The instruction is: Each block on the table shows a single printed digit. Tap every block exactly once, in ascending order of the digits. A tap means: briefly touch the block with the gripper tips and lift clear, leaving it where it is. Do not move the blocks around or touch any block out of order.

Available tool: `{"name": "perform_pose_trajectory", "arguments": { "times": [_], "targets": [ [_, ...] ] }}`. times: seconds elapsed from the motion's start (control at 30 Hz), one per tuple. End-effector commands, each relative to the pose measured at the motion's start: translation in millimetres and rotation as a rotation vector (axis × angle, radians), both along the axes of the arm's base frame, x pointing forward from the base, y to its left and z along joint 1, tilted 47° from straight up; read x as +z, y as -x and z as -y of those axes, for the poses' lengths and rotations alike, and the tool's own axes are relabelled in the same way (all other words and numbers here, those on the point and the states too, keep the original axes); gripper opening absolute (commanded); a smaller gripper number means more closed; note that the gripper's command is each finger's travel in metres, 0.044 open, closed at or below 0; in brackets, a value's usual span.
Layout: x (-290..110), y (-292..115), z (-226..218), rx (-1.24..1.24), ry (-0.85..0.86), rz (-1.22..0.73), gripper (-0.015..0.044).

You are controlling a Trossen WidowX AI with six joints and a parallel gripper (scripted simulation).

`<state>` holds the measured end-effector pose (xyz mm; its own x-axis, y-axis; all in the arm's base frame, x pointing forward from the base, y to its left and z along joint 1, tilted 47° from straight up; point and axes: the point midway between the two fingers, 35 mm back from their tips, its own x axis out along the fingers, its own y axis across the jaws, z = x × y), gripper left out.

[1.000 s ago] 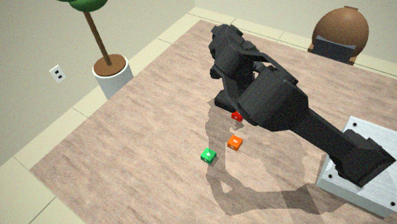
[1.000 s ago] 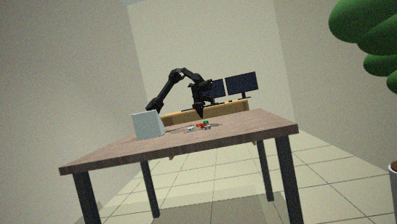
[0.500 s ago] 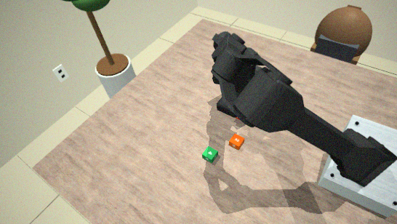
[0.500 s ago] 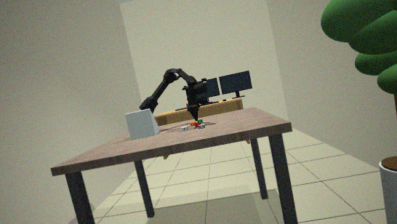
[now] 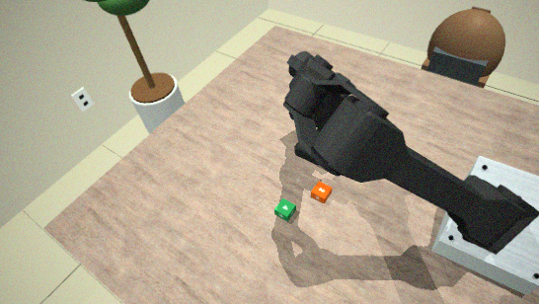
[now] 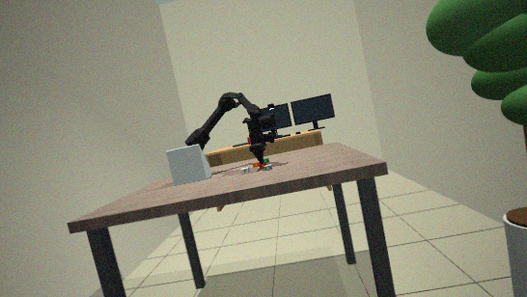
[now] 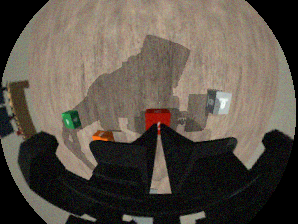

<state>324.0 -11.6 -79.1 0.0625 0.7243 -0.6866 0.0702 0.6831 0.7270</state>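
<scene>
My gripper (image 6: 262,163) (image 7: 158,126) is shut, its tips at the red block (image 7: 158,116) (image 6: 262,167); whether they touch it is unclear. The arm hides the tips and the red block in the top view. A green block (image 5: 285,209) (image 6: 265,160) (image 7: 71,120) and an orange block (image 5: 321,191) (image 6: 256,164) (image 7: 103,135) sit to the left in the wrist view, the orange partly behind a finger. A white block (image 6: 267,168) (image 7: 222,102) sits to the right there. Another white block (image 6: 245,170) shows in the exterior view. The digits are too blurred to read surely.
The blocks stand close together on the wooden table (image 5: 163,197) (image 6: 309,175). The arm's pale metal base (image 5: 494,188) (image 6: 185,164) is at one side. A desk with two monitors (image 6: 313,109) stands behind the table, and a potted plant (image 5: 160,111) stands beyond its edge.
</scene>
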Motion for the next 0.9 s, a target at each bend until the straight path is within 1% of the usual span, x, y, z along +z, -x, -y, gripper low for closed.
{"name": "perform_pose_trajectory", "arguments": {
  "times": [0.0, 0.07, 0.2, 0.27, 0.43, 0.53, 0.67, 0.7, 0.8, 0.87],
  "targets": [
    [2, 0, 3, 0.000, 0.000, 0.000, 0.0020],
    [17, 2, 18, -0.002, -0.002, -0.003, 0.0020],
    [19, 2, 20, -0.002, -0.003, -0.004, 0.0020],
    [29, 1, 17, -0.002, -0.001, -0.004, 0.0072],
    [102, 0, -14, -0.004, 0.005, -0.006, 0.0204],
    [146, 8, -34, -0.005, 0.006, -0.007, 0.0283],
    [199, 30, -63, -0.004, 0.001, -0.007, 0.0387],
    [211, 38, -70, -0.004, -0.001, -0.007, 0.0400],
    [244, 62, -88, -0.002, -0.008, -0.008, 0.0400],
    [251, 69, -92, -0.002, -0.010, -0.009, 0.0400]
  ]
}}
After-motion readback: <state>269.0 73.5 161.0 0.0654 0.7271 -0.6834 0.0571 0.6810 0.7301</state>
